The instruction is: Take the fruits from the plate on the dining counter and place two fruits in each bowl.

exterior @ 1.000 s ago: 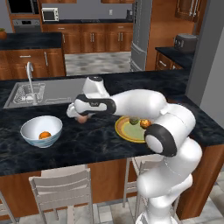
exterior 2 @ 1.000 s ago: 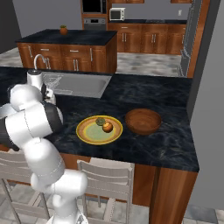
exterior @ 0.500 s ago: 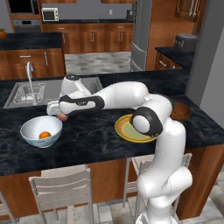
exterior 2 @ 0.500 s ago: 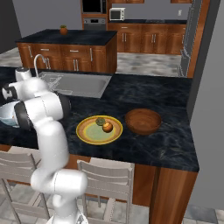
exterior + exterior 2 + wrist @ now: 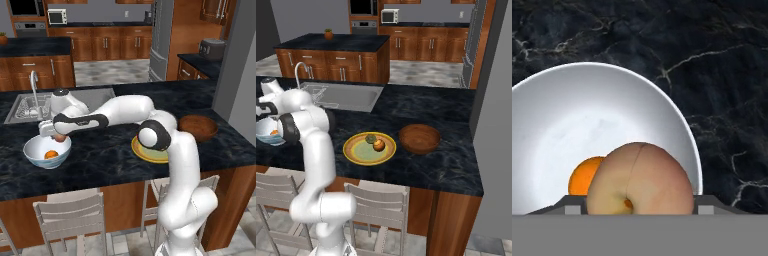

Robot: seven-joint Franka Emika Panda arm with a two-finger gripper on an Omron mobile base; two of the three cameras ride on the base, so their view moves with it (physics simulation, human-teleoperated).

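Observation:
My gripper is shut on the reddish-tan fruit and holds it just above the white bowl at the left of the dining counter. The orange fruit lies inside that bowl, also visible as the orange fruit from the left base. On the yellow-rimmed plate rest the dark green fruit and the yellow-orange fruit. The brown wooden bowl stands to the right of the plate, holding nothing. My arm hides much of the plate in the left base view.
A steel sink with a faucet is set into the counter just behind the white bowl. At least three pale chairs stand at the near side of the counter. A second island lies further back.
The arm has swung left across the counter with the reddish-tan fruit, from beside the plate to over the white bowl. The other fruits have stayed put.

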